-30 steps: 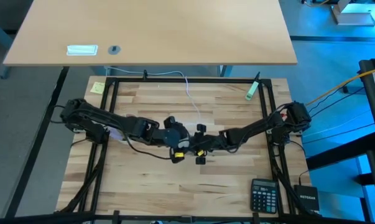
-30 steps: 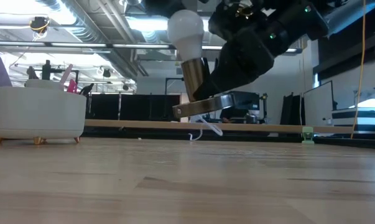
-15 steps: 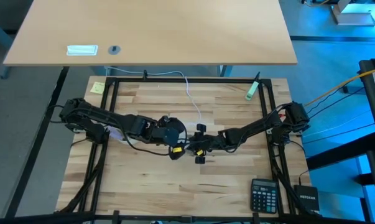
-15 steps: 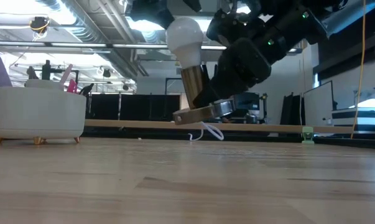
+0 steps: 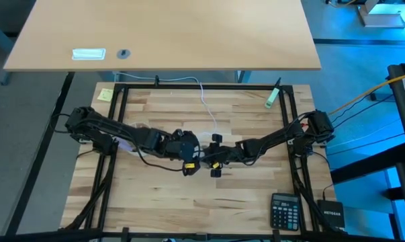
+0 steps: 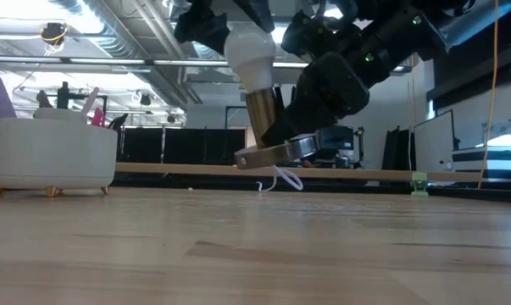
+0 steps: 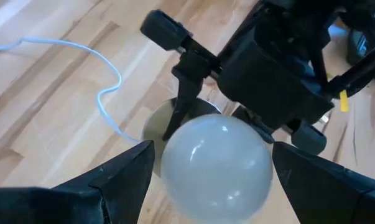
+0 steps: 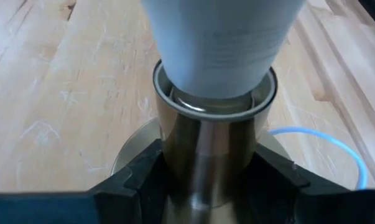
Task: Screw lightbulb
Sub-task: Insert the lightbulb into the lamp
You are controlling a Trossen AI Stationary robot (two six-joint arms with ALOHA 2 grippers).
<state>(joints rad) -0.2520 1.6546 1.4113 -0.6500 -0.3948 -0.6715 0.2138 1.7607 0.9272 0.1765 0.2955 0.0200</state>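
The white frosted lightbulb (image 6: pixel 249 52) stands with its base in a shiny metal socket tube (image 6: pixel 262 114) on a round silvery disc (image 6: pixel 276 153). Bulb and socket are in the air over the table's middle. My right gripper (image 5: pixel 213 159) is shut on the socket tube. My left gripper (image 5: pixel 187 149) is over the bulb, its fingers closed on the bulb's round top, which shows in the left wrist view (image 7: pixel 215 163). A thin white cord (image 5: pixel 205 101) runs from the disc to the table's far edge. My left gripper holds the bulb's round glass top (image 7: pixel 168 168) between its two fingers (image 7: pixel 122 177), one on each side at the widest part. The fingers come from above, slanting down along the bulb's axis. The bulb stands nearly upright in the socket. My right gripper pinches the socket's metal tube (image 8: pixel 206 155) between its two fingers (image 8: pixel 137 180), across the tube just above the disc. It comes slanting down from the table's right side. The socket is lifted clear of the table, a little tilted, with the cord (image 6: pixel 282 178) hanging below.
A black calculator (image 5: pixel 285 210) and a black box (image 5: pixel 333 214) lie at the near right. A green object (image 5: pixel 272 97) lies at the far right and a yellow note (image 5: pixel 105 94) at the far left. A white tub (image 6: pixel 52 154) stands far off in the low view.
My left gripper has come down over the bulb's round top, and its fingers now stand at both sides of it. The socket and bulb have tipped a little and stay clear of the table in my right gripper.
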